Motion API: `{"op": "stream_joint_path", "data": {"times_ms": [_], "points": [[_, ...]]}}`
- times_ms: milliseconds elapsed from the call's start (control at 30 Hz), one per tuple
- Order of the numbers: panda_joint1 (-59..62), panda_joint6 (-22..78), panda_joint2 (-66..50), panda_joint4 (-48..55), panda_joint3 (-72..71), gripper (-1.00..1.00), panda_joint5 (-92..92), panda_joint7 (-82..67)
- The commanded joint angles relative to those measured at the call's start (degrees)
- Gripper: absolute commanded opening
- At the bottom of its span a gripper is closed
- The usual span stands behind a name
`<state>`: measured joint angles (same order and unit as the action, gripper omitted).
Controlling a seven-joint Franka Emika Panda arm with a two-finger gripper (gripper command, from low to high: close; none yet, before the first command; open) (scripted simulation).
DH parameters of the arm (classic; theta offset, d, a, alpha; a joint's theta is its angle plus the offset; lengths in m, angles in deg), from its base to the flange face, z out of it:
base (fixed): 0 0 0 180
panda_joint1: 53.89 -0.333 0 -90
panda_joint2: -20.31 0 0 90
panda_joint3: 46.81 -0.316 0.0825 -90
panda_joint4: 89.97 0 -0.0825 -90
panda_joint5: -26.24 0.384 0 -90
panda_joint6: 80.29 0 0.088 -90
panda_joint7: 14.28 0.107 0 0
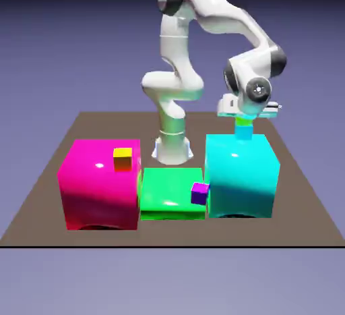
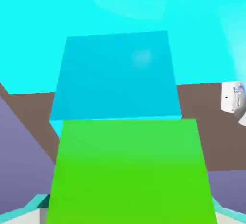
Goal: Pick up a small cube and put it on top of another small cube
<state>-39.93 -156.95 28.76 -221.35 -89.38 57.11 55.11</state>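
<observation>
Backdrop: plain blue-violet behind a brown tabletop (image 1: 40,206)
Big blocks: magenta (image 1: 101,185) toward the exterior view's left, green (image 1: 172,189) in the middle, cyan (image 1: 241,175) toward the right
Lime-green cube: on top of the turquoise cube (image 1: 244,132), which sits on the big cyan block
Hand (image 1: 245,112): spread — the tips stand apart at either side of the lime-green cube (image 2: 129,170), in the hand view
Key relation: the lime-green cube lies between the fingertips, right under the hand, so the way clear is straight up, along the fingers
Small cubes elsewhere: orange-sided one (image 1: 122,160) on the magenta block; purple one (image 1: 200,193) by the green and cyan blocks
Progress: stacking looks done, release too — only backing away seems left
Risk: a sideways drift while rising could brush the lime-green cube and tip it off
</observation>
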Motion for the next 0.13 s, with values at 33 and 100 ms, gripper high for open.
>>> {"op": "stream_joint_path", "data": {"times_ms": [33,100], "points": [[0.70,2.95,-1.34,4.15,0.65,1.00,-1.18,1.13],[1.34,5.70,-2.58,8.03,1.25,1.00,-2.27,2.19]]}}
